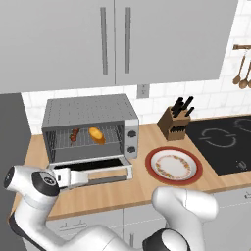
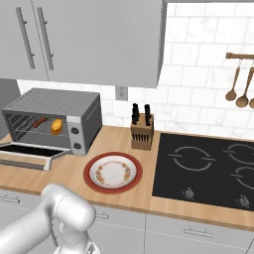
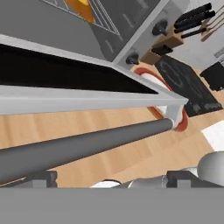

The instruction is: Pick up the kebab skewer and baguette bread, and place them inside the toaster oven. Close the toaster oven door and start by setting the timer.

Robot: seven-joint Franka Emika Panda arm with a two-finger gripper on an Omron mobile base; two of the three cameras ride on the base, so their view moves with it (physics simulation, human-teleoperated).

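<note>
Your skewer [image 1: 74,135] and bread [image 1: 96,135] already lie on the oven [image 1: 88,128] rack. Its door [image 1: 93,169] hangs open at 6 o'clock; your claw [image 3: 109,177], spread wide, is beside the handle [image 3: 83,144]. Closing and timer remain.

in the hand view the boxy grey metal toaster oven [image 3: 131,26] runs off the top edge, and the stubby golden-orange baguette bread [image 3: 82,8] on its wire rack is cut there to a sliver. the grey bar handle [image 3: 83,146] of the drop-down grey-framed oven door [image 3: 74,98] leaves the left edge and hides part of the red-rimmed round plate [image 3: 181,122]. in the right base view that door [image 2: 22,151] is cut by the left edge. the kebab skewer [image 1: 74,134] is too small to tell its chunks apart. the wooden spoons [image 1: 242,73] on the far right wall are cropped.
</note>
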